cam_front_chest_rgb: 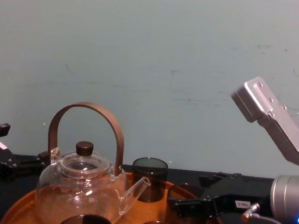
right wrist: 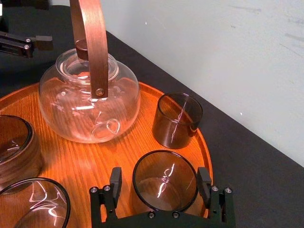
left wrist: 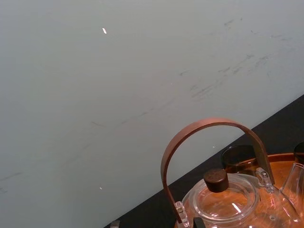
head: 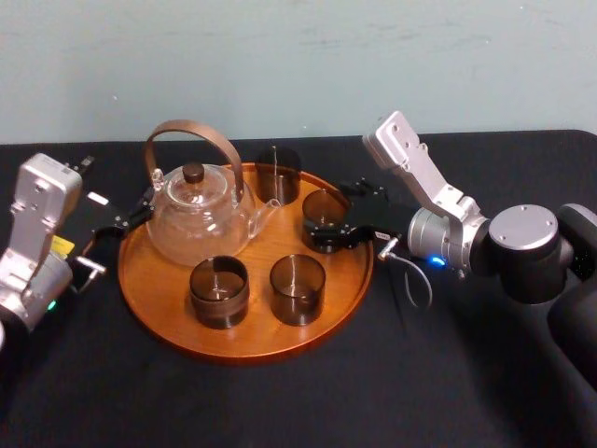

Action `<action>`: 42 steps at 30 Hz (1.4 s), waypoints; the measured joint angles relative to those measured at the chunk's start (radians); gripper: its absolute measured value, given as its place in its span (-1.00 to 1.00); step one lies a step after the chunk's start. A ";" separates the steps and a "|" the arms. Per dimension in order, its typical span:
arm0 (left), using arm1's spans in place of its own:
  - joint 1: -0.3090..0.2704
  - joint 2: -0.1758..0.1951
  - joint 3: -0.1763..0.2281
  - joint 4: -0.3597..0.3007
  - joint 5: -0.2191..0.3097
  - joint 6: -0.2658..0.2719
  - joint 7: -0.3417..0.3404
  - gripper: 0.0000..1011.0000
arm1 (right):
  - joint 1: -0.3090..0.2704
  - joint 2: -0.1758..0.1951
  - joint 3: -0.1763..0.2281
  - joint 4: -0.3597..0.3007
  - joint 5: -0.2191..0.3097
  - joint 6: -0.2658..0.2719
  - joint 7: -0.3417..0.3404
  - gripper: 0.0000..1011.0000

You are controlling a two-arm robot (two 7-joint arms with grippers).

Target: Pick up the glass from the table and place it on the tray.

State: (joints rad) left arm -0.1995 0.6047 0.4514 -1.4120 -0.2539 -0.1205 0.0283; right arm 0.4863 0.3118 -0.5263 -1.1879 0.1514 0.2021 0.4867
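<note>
The right gripper (right wrist: 160, 176) straddles the upright glass (right wrist: 165, 183) on the tray's (right wrist: 145, 128) right side, fingers (right wrist: 116, 179) released beside it; the left gripper (head: 117, 224) sits by the left rim.

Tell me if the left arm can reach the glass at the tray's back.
Probably not directly: the teapot with its tall handle stands between the left end effector and the back glass on the tray; it would need to go around.

Tray (head: 244, 352) crowded: teapot (head: 196, 219) w/ tall handle (head: 198, 129) back-left, back glass (head: 278, 173), right glass (head: 323, 211), two front glasses (head: 219, 291); bare wood mid-tray. Right gripper (right wrist: 160, 183) straddles right glass, slim gaps each side; left gripper (head: 118, 227) just beside tray's left rim. Table (head: 280, 406) in front free.
</note>
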 joint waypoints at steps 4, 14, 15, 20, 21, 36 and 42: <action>0.000 0.000 0.000 0.000 0.000 0.000 0.000 0.98 | 0.000 0.000 0.000 0.000 0.000 0.000 0.000 0.98; 0.000 0.000 0.000 0.000 0.000 0.000 0.000 0.98 | -0.013 0.012 0.013 -0.021 0.020 0.016 0.017 0.98; 0.000 0.000 0.000 0.000 0.000 0.000 0.000 0.98 | -0.014 0.014 0.013 -0.024 0.021 0.017 0.018 0.98; 0.000 0.000 0.000 0.000 0.000 0.000 0.000 0.98 | -0.022 0.025 0.019 -0.040 0.030 0.023 0.021 0.98; 0.000 0.000 0.000 0.000 0.000 0.000 0.000 0.98 | -0.024 0.028 0.022 -0.045 0.034 0.025 0.021 0.98; 0.000 0.000 0.000 0.000 0.000 0.000 0.000 0.98 | -0.086 0.097 0.074 -0.139 0.087 0.035 0.015 0.98; 0.000 0.000 0.000 0.000 0.000 0.000 0.000 0.98 | -0.127 0.135 0.103 -0.194 0.116 0.036 0.012 0.98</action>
State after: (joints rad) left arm -0.1995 0.6047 0.4514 -1.4120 -0.2539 -0.1205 0.0283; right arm 0.3593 0.4464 -0.4230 -1.3820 0.2675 0.2380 0.4986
